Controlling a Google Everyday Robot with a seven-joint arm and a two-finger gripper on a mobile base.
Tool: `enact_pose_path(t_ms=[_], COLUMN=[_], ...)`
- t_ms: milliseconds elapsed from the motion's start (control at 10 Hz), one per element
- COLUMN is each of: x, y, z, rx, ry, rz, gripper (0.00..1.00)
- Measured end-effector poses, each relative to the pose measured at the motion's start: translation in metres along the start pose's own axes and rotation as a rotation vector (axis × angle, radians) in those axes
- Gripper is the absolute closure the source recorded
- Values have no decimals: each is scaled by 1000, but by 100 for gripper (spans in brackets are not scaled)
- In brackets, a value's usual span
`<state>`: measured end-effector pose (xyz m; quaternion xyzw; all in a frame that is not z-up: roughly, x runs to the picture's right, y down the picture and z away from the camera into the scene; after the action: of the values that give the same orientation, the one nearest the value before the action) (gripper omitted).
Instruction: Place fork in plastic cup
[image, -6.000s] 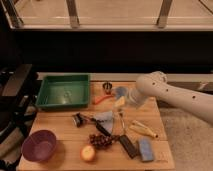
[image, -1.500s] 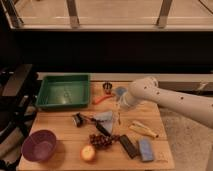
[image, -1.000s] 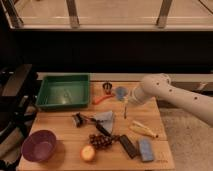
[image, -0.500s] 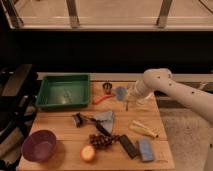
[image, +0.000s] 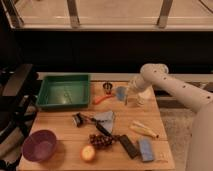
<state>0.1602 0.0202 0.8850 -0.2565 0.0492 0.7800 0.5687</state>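
Note:
My gripper (image: 131, 93) is at the end of the white arm that reaches in from the right, over the back right of the wooden table (image: 60, 131). It is shut on the fork (image: 126, 100), a thin silver-grey utensil hanging nearly upright below it, tip close to the table. A small cream-coloured plastic cup (image: 142, 97) stands just right of the gripper, partly hidden under the arm. The fork is beside the cup, not inside it.
A pale blue-grey round item (image: 120, 92) and a small dark metallic cup (image: 107, 87) are left of the gripper. Green tray (image: 64, 91) at back left, purple bowl (image: 39, 145) at front left. Black-handled tool (image: 87, 121), grapes (image: 102, 140), dark bar (image: 127, 146) and pale yellow item (image: 144, 130) lie in front.
The gripper has closed on the fork and moved it a little way back and to the right, and the arm now bends over the back right corner.

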Motion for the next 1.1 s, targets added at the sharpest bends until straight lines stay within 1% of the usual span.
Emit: enact_pose_path(t_ms=[100, 200, 300, 400, 500, 700, 900, 1000, 1100], x=[-4, -7, -8, -7, -7, -7, -8, -9, -9], y=[0, 6, 16, 23, 25, 35, 34, 37, 38], z=[4, 8, 13, 17, 20, 25, 24, 22, 22], rx=[-9, -15, -24, -31, -36, -47, -44, -41, -38], ry=[3, 7, 11, 19, 25, 35, 32, 26, 24], rz=[-1, -7, -20, -31, -37, -53, -53, -60, -61], gripper=[100, 100, 100, 98, 90, 69, 52, 41, 36])
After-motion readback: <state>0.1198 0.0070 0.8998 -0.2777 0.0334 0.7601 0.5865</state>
